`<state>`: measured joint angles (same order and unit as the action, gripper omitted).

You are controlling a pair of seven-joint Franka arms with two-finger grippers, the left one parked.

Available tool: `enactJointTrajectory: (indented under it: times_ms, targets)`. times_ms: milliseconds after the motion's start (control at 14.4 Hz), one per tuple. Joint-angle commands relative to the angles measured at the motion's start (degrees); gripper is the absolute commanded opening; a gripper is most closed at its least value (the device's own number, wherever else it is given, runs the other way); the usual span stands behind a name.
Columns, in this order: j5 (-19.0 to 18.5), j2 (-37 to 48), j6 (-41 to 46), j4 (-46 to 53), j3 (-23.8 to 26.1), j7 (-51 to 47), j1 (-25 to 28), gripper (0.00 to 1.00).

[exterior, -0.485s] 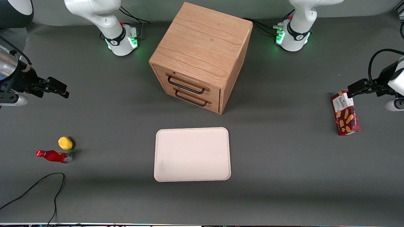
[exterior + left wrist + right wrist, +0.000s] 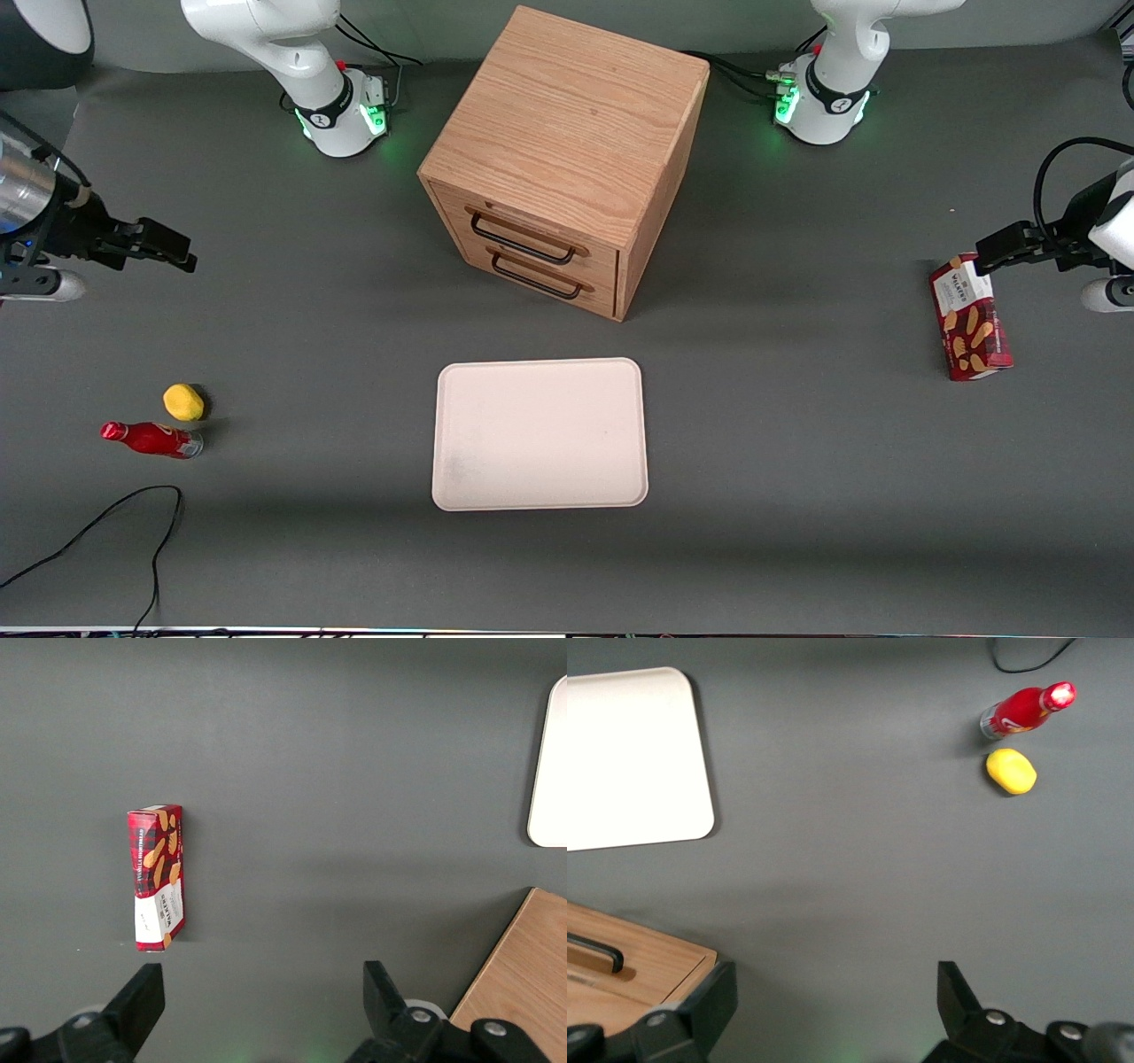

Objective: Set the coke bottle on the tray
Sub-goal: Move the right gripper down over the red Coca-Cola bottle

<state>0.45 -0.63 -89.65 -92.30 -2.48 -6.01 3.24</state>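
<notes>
The coke bottle [image 2: 151, 439] is small, red and lies on its side on the grey table near the working arm's end, just nearer the front camera than a yellow lemon-like ball [image 2: 183, 401]. It also shows in the right wrist view [image 2: 1023, 711]. The cream-white tray [image 2: 539, 434] lies flat mid-table, nearer the camera than the wooden cabinet; its corner shows in the right wrist view [image 2: 633, 757]. My right gripper [image 2: 168, 250] hangs above the table, open and empty, farther from the camera than the bottle and well apart from it. Its fingers [image 2: 709, 1001] stand wide apart.
A wooden drawer cabinet [image 2: 567, 159] with two black handles stands mid-table, farther from the camera than the tray. A red biscuit box [image 2: 970, 317] lies toward the parked arm's end. A black cable [image 2: 133, 523] loops on the table close to the bottle.
My right gripper has hardly moved. The bottle, ball and tray have not moved.
</notes>
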Motion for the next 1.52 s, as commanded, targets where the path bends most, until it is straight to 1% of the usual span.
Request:
enactJointTrajectory:
  times_ms: [0,69,139,208,347,485,554,762,832,901,1178,1317,1455]
  targets:
    - [-1.06,-5.33,0.09,5.02,-1.37,6.51,-2.7,1.0]
    - [-0.8,-7.53,-1.12,6.33,-4.26,9.32,-2.71,1.0]
    - [-0.8,-9.37,-2.7,7.3,-5.94,12.92,-2.62,1.0]
    - [-0.97,-11.05,-4.29,7.58,-6.66,16.44,-2.71,1.0]
    - [-0.63,-15.7,-9.11,8.97,-10.42,21.81,-2.8,1.0]
    - [0.34,-21.67,-10.98,12.3,-12.19,24.55,-2.88,1.0]
    - [1.39,-24.83,-11.07,14.41,-13.42,25.17,-2.97,1.0]
    - [7.88,-33.1,-13.34,19.35,-17.64,29.56,-3.76,1.0]
    - [9.12,-34.95,-14.75,19.62,-18.08,30.26,-4.29,1.0]
    - [9.48,-36.19,-16.5,19.71,-18.09,30.36,-4.38,1.0]
    - [9.66,-39.36,-21.69,19.44,-18.09,30.45,-4.82,1.0]
    - [10.62,-39.98,-23.36,19.09,-18.09,30.71,-4.99,1.0]
    - [10.71,-39.98,-24.51,17.96,-18.18,31.58,-4.99,1.0]
